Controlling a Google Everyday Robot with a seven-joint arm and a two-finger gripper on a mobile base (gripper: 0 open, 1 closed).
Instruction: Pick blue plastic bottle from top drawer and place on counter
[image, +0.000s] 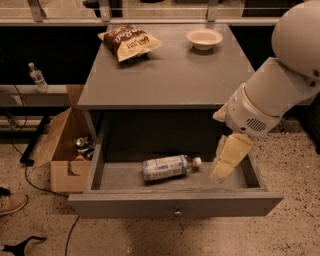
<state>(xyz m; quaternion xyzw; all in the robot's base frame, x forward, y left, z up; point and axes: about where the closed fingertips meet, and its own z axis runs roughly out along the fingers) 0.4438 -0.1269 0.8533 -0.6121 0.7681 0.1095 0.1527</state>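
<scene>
Cream plastic gripper (229, 159) hangs below the counter's (165, 75) front right corner, over the right end of the open top drawer (175, 204). Whether it is spread or closed I cannot tell, but it carries nothing. Just to its left the blue plastic bottle (167, 167) lies on its side, cap toward the gripper. It looks light, thin-walled and slick, likely to roll or dent, so a hold across the labelled middle seems safest.

The tabletop (170, 75) and drawer (175, 205) are matte grey; the bottle (167, 167) has a pale blue-and-white label and a white cap. The cream tool (230, 159) hangs over the drawer's right end, under a white arm (280, 90). Bag (129, 41) brown with white lettering, bowl (204, 37) off-white, floor (290, 230) speckled beige.
</scene>
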